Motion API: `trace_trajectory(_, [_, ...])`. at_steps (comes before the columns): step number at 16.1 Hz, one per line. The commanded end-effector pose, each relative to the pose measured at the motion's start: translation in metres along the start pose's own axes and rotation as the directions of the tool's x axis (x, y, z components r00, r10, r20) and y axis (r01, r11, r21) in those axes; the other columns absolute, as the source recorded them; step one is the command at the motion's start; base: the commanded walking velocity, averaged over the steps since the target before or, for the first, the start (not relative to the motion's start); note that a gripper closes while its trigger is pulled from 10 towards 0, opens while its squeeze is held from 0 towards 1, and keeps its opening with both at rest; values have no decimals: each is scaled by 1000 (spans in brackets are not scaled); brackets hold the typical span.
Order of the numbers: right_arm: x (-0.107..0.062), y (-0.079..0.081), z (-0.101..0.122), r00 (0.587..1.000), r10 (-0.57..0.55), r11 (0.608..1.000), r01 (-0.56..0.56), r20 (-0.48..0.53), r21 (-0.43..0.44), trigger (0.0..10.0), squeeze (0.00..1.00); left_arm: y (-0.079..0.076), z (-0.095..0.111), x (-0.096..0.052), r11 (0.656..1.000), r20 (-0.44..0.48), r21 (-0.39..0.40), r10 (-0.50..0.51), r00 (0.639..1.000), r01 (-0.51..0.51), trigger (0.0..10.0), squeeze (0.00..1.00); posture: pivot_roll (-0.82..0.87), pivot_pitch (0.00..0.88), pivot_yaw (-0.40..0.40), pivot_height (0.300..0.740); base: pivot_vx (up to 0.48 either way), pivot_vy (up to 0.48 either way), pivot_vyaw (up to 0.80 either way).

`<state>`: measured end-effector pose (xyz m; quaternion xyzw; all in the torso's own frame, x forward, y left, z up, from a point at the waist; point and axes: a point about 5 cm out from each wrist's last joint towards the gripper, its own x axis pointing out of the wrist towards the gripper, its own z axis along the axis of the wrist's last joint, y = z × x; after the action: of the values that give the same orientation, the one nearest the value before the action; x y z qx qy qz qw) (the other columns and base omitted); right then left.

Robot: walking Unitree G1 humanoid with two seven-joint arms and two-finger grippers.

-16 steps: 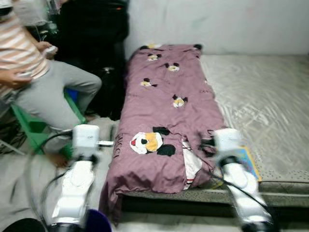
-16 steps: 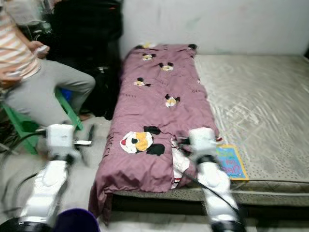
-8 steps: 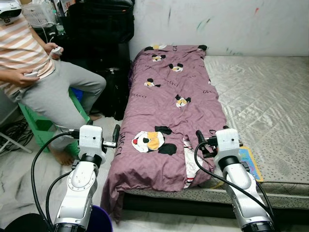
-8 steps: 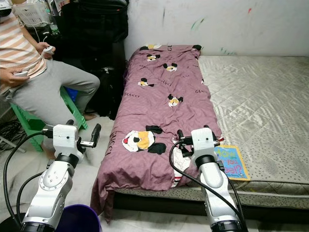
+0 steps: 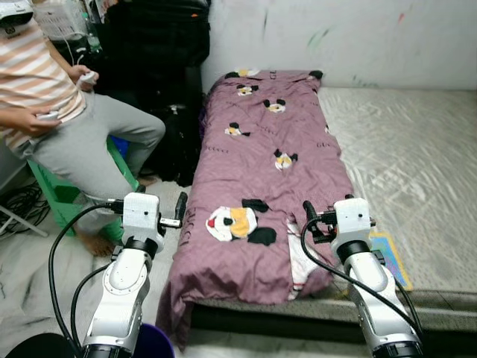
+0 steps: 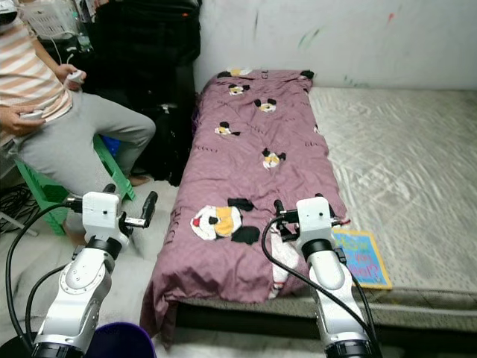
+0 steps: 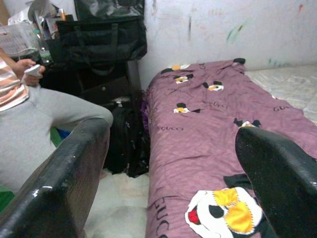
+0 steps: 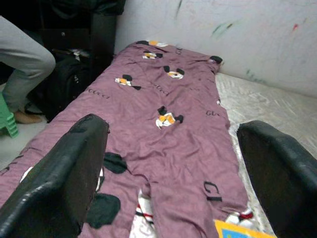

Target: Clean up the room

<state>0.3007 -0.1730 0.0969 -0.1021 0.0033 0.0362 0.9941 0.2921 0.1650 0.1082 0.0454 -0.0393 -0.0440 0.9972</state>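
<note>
A purple blanket [image 5: 261, 164] printed with cartoon mice lies along the left side of a bare grey mattress [image 5: 406, 145]. Its near end hangs over the bed's edge. A white and red cloth [image 5: 299, 267] pokes out from under that end, and a colourful flat book [image 6: 363, 257] lies on the mattress beside it. My left gripper [image 7: 173, 131] hovers open over the floor, just left of the blanket's hanging corner. Above the blanket's near end my right gripper [image 8: 173, 126] is open too, its fingers [image 5: 307, 210] holding nothing.
A person [image 5: 67, 127] in a striped top sits on a green stool [image 5: 52, 198] at the left, holding controllers. Black bags [image 5: 153, 67] are stacked against the wall by the bed's head. A purple bin [image 6: 115, 339] stands at my feet, and cables [image 5: 19, 201] lie on the floor.
The blur of one second ago has cleared. The whole picture has shifted a little, so the camera moved. Both arms stay raised as before, with their grippers open.
</note>
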Motion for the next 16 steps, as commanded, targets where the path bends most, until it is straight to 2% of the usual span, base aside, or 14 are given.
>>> trace_trajectory(1, [1, 2, 0, 1000, 0, 1000, 0, -5, 9, 10000, 0, 3, 4, 1, 1000, 21, 1, 6, 1000, -6, 10000, 0, -107, 19, 25, 740, 307, 0, 0])
trace_trajectory(6, [1, 2, 0, 1000, 3, 1000, -3, -4, 5, 10000, 0, 3, 4, 1, 1000, 19, 1, 6, 1000, -6, 10000, 0, -107, 15, 23, 740, 306, 0, 0])
trace_trajectory(9, [1, 1, -1, 1000, 4, 1000, -4, -5, 2, 10000, 0, 5, -1, 2, 1000, -19, -6, 28, 999, -28, 10000, 0, -105, 11, 21, 740, 0, 0, 0])
trace_trajectory(14, [2, 2, -1, 1000, 13, 1000, -13, -3, -13, 10000, 0, 2, -1, 2, 1000, -19, 11, 18, 1000, -17, 10000, 0, -107, 8, 19, 740, 0, 0, 0])
trace_trajectory(16, [2, 2, -1, 1000, 16, 1000, -16, -3, -16, 10000, 0, 2, -1, 2, 1000, -21, 12, 16, 1000, -15, 10000, 0, -106, 6, 17, 740, 0, -270, 0])
